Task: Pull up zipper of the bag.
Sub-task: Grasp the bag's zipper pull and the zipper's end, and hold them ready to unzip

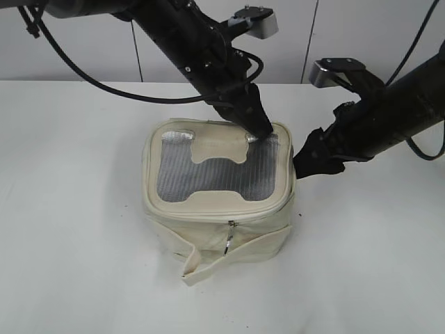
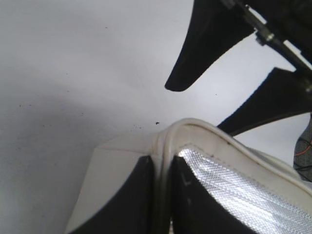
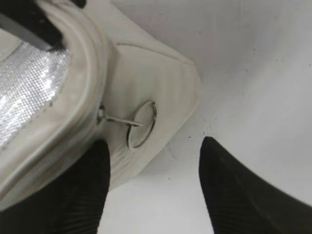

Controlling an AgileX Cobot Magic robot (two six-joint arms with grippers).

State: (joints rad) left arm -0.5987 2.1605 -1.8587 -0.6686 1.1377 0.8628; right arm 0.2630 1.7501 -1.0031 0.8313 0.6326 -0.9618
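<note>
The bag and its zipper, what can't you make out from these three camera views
- Exterior view: the right gripper is at the bag's right side.
- Left wrist view: the left gripper straddles the bag's rim; contact is cut off by the frame's bottom edge.
- Right wrist view: the ring pull is sharp, the zipper teeth blurred.

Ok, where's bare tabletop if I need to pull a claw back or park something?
Bare white table lies left of the bag, in front of it, and front-right. Crowded spots: the lid's back-right corner under the left claw, and the bag's right side, where the right claw brackets the ring pull.
</note>
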